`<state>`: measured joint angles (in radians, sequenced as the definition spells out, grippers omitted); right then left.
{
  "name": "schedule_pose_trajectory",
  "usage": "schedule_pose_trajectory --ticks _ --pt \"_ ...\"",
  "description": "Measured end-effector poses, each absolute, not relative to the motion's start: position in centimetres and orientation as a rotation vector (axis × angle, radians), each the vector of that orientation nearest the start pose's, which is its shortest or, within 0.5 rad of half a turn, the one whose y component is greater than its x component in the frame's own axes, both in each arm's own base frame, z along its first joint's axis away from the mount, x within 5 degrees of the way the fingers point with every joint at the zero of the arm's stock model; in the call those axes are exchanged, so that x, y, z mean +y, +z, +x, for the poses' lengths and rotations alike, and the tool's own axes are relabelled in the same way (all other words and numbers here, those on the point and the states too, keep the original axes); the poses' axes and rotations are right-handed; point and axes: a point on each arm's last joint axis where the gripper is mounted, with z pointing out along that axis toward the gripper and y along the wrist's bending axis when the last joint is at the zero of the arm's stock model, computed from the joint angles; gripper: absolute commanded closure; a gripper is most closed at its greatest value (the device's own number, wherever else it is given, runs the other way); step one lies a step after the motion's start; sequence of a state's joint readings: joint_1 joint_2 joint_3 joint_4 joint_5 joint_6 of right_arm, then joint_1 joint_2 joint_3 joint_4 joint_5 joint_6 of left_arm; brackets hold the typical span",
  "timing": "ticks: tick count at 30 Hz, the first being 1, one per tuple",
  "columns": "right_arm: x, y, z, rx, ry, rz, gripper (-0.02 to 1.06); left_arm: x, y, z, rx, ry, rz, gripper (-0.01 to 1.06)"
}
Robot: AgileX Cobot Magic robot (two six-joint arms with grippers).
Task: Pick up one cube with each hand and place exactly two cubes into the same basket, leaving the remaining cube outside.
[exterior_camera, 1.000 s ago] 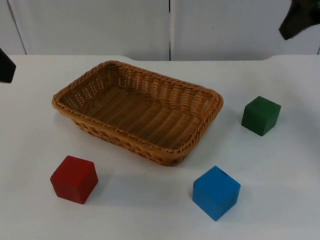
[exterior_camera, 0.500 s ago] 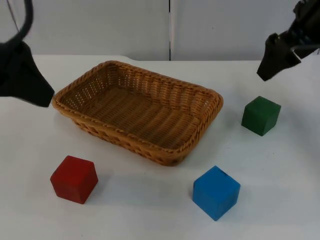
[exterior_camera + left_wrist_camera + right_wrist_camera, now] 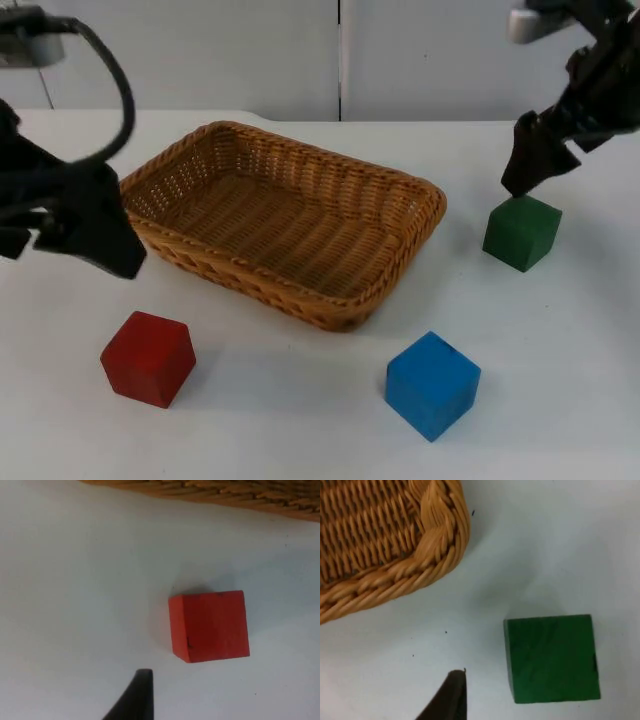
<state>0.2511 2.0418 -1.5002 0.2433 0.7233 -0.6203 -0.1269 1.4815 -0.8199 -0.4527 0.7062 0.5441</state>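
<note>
In the top view, the wicker basket (image 3: 277, 220) sits empty in the middle of the white counter (image 3: 300, 400). All three cubes lie outside it: the red cube (image 3: 148, 358) in front of its left end, the blue cube (image 3: 432, 385) in front of its right end, and the green cube (image 3: 521, 231) off to the right, apart from the rim. The left gripper (image 3: 100, 235) is a dark mass hanging above the counter between the basket's left end and the red cube; its shape hides the fingers, so whether it is open or closed cannot be told. The right gripper (image 3: 530, 160) hangs just above and behind the green cube, its fingers likewise lost in the dark outline.

In the left wrist view, the red cube (image 3: 210, 626) rests alone on the counter, with a strip of the basket's woven rim (image 3: 240, 495) cut off at the edge.

In the right wrist view, the green cube (image 3: 551, 657) lies near the basket's rounded corner (image 3: 437, 545), not touching it.
</note>
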Motion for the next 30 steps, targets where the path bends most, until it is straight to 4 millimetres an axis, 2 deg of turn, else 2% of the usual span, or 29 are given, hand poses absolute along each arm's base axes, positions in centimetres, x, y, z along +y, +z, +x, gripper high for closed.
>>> schedule_pose_trajectory --ticks 6,14,27,30 --pt "12.2 16.5 42.0 2.571 0.166 -0.96 -0.01 -7.2 19.0 26.7 2.742 -0.378 0.519 0.0" --pt "12.5 14.5 42.6 2.565 0.183 -0.946 -0.01 -7.9 16.7 27.6 2.776 -0.359 0.503 0.0" --pt "12.6 12.2 43.0 2.577 0.182 -0.952 -0.01 -7.9 13.6 28.8 2.805 -0.311 0.463 0.0" --pt "12.6 11.8 43.1 2.579 0.181 -0.951 -0.01 -7.8 12.4 29.0 2.83 -0.3 0.457 0.0"
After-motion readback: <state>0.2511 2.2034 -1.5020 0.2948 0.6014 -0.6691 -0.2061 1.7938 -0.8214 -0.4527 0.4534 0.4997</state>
